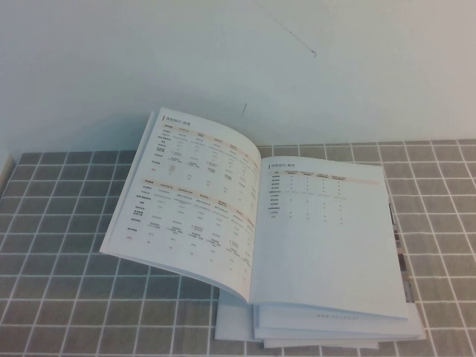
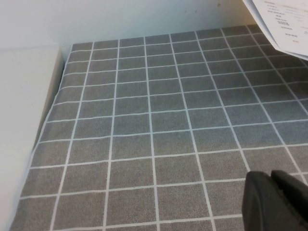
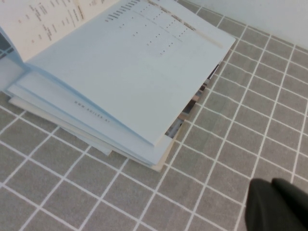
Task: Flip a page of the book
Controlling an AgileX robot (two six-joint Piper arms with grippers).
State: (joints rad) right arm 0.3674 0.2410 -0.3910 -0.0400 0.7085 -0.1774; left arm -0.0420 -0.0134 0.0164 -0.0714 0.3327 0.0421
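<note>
Seen from above, the book (image 1: 297,245) lies open on the grey tablecloth (image 1: 67,245) with its white grid lines, near the table's back edge and a little right of centre, resting on a small stack of spare booklets (image 1: 335,331) whose edges stick out beneath it. Its left page (image 1: 190,201), printed with tables of small grey text under orange-red header lines, stands lifted and curved off the cloth, while the right-hand page lies flat with a short table at its top. Neither arm appears in this high view. The left wrist view gives what it lacks: the left gripper (image 2: 275,202) sits low over bare cloth, well apart from the book, only its dark tip cut off at the picture's edge, and its jaws are closed on nothing. A corner of the raised leaf juts into that view, and a pale surface (image 2: 24,120) borders the cloth. The right wrist view shows the right gripper (image 3: 276,204) just off the book's near right corner, not touching it, jaws closed on nothing, and a strip of coloured cover photo peeking out under the pages. The small print is too fine to read.
</note>
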